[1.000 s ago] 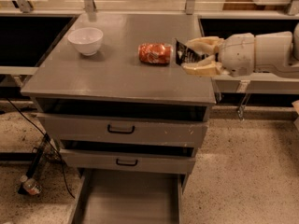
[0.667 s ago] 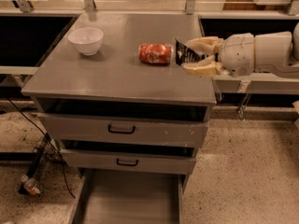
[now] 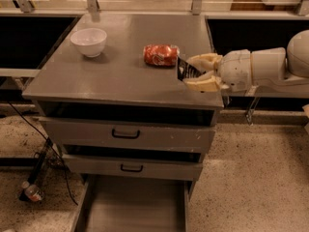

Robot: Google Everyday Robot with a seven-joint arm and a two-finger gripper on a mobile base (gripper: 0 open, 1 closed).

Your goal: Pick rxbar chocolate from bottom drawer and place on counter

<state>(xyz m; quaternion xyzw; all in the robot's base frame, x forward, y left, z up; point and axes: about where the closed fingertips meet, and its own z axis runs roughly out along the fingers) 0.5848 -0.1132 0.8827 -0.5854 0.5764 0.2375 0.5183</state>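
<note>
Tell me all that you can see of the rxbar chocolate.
The rxbar chocolate is a small flat bar in a black wrapper with pale lettering. It stands on edge, clamped in the gripper, over the right part of the counter, beside the red can. Whether it touches the counter is unclear.

Arm (image 3: 275, 66) reaches in from R edge, approx level, pointing L. Wrist (image 3: 236, 70) in line w/ forearm. Gripper (image 3: 189, 72) is just above the counter (image 3: 120, 71) at its front-R corner. Cream fingers (image 3: 205, 61) pinch the rxbar chocolate (image 3: 183, 68), prob. by one end only.
</note>
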